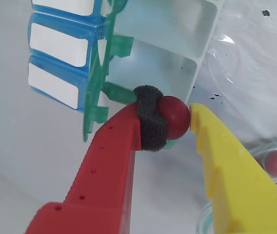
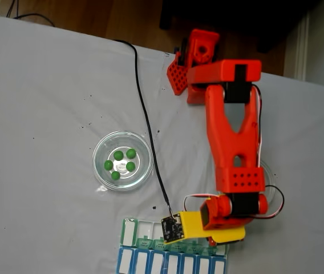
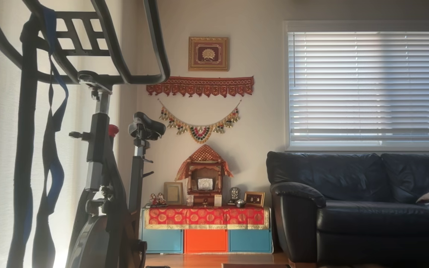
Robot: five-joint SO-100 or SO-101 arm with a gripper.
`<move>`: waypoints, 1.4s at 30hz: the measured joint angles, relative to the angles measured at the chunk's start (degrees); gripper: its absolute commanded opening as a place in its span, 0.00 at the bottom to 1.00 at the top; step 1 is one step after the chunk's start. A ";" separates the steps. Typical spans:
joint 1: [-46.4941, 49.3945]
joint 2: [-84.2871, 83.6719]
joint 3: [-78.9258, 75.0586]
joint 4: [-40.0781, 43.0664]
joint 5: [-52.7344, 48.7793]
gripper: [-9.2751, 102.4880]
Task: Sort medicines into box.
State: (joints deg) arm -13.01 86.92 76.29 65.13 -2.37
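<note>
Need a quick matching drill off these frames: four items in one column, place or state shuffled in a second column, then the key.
Items
1. dark red pill
2. green pills
3. blue row
4. gripper

Place or state
A. white-lidded, beside the green organizer in the wrist view
B. shut on a pill over an open compartment
C. pinched between black foam pad and yellow finger
D. five together in a round clear dish in the fixed view

Pairs: 1-C, 2-D, 3-A, 4-B
</note>
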 measured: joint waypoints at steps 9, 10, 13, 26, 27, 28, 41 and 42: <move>0.09 -5.54 -6.42 0.00 0.35 0.14; 0.09 -5.54 -6.50 0.00 0.35 0.16; 0.26 -5.54 -6.50 0.00 0.35 0.19; 0.26 -4.31 -5.10 1.05 -0.35 0.33; 0.26 -4.04 -4.66 1.14 -0.44 0.33; 0.26 -3.69 -4.13 1.14 -0.62 0.34; 0.62 2.72 0.97 1.14 -1.32 0.36; 0.62 2.90 1.49 1.14 -1.41 0.36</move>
State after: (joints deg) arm -12.39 89.82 77.78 66.27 -3.78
